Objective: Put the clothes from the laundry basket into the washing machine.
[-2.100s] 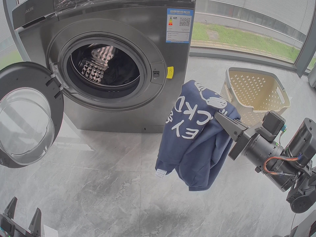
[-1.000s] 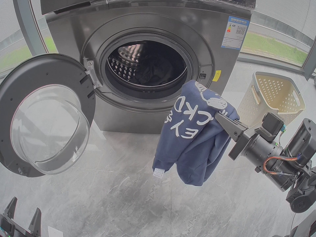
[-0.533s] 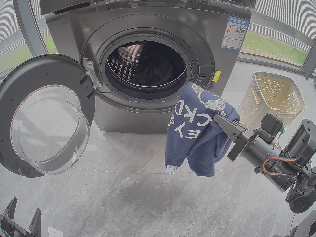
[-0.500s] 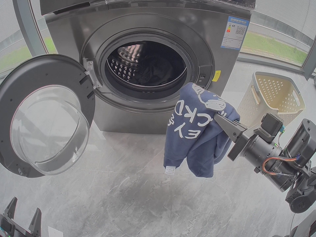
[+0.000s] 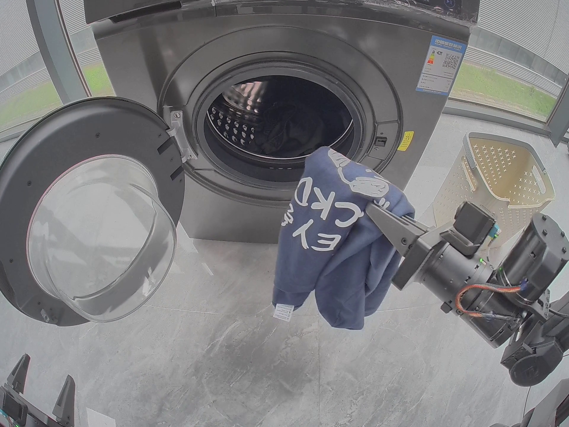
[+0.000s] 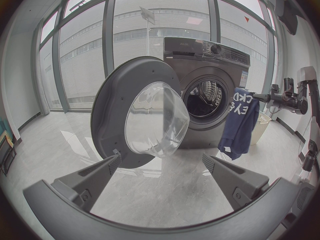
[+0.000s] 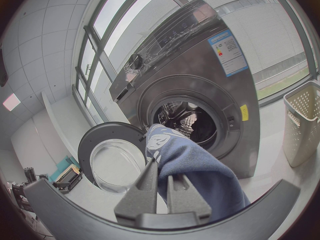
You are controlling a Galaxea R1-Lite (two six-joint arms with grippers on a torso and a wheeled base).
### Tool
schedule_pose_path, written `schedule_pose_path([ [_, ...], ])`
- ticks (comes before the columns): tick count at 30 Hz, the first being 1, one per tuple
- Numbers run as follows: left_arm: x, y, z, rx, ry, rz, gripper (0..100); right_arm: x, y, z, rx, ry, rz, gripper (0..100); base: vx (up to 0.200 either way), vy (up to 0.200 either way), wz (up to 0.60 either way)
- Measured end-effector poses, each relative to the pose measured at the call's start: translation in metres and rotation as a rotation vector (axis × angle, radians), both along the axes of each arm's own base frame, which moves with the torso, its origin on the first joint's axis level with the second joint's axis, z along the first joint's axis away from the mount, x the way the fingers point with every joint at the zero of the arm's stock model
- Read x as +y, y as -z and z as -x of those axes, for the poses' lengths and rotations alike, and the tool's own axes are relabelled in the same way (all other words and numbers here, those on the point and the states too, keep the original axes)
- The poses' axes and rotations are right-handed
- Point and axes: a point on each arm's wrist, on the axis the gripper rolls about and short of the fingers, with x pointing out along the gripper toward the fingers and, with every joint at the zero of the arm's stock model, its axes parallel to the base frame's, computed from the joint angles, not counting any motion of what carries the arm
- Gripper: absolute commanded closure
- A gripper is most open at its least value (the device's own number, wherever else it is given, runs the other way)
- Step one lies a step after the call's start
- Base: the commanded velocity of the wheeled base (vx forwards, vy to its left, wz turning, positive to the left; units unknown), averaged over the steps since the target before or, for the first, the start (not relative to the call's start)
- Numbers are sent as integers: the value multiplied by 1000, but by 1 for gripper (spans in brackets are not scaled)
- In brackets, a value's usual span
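Observation:
The grey washing machine (image 5: 355,48) stands with its round door (image 5: 89,149) swung wide to the left. Dark clothes (image 5: 290,128) lie inside the drum. My right gripper (image 5: 373,210) is shut on a blue garment (image 5: 332,238) with white lettering, which hangs in the air just in front of and below the drum opening, to its right. In the right wrist view the gripper (image 7: 161,170) pinches the blue garment (image 7: 200,174) before the machine (image 7: 200,77). My left gripper (image 5: 46,367) sits low at the near left, open and holding nothing; its fingers (image 6: 100,170) are spread wide.
The cream laundry basket (image 5: 510,149) stands on the floor right of the machine, behind my right arm, and its visible inside looks bare. The open door takes up the space left of the machine. Grey tiled floor lies in front, with glass walls behind.
The head camera has shifted, so the machine now sits more to the middle. My right gripper has carried the blue garment left, closer to the drum opening, and the cloth swings.

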Motion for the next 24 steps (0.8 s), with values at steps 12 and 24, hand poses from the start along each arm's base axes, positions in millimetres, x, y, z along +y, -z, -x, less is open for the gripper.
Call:
schedule_pose_path([
  [12, -1, -10, 2, -65, 29, 8, 0, 23, -3, -16, -45, -10, -60, 100, 0, 0, 0],
  [24, -8, -61, -7, -33, 346, -6, 0, 40, -11, -28, -73, -26, -96, 100, 0, 0, 0],
])
